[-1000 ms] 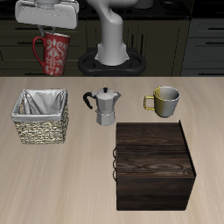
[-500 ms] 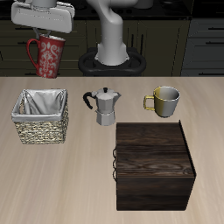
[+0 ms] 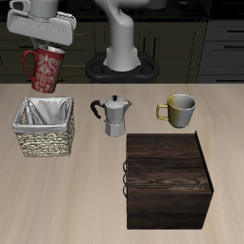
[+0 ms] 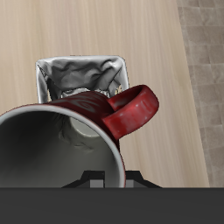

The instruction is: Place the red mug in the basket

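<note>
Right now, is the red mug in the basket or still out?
Out. The red mug hangs in the gripper above the basket, clear of its rim; the wrist view shows the grey lining empty below.

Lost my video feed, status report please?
Gripper shut on red mug, held in the air. Basket below it, nothing inside. Moka pot stands beside the basket, off the path.

The red mug (image 3: 45, 68) hangs tilted above the basket (image 3: 44, 128), moka pot (image 3: 115, 117) beside.
</note>
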Controlling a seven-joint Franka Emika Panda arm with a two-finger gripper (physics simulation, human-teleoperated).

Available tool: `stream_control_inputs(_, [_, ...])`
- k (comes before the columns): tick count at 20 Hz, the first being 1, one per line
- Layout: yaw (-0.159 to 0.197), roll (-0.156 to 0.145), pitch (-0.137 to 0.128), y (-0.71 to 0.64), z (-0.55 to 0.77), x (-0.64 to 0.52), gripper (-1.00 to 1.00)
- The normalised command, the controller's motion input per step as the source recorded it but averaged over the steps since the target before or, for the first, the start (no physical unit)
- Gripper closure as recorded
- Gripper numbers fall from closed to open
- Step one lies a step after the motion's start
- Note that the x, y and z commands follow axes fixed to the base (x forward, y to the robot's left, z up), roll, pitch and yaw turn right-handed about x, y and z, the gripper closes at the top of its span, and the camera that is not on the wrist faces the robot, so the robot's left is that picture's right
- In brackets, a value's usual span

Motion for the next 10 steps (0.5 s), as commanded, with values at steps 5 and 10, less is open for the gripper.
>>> stream_control_inputs(5, [-0.025, -0.036, 0.075, -0.19, -0.31, 0.25, 1.00])
stream_control_inputs(10, [0.005, 0.001, 0.045, -0.05, -0.22, 0.06, 1.00])
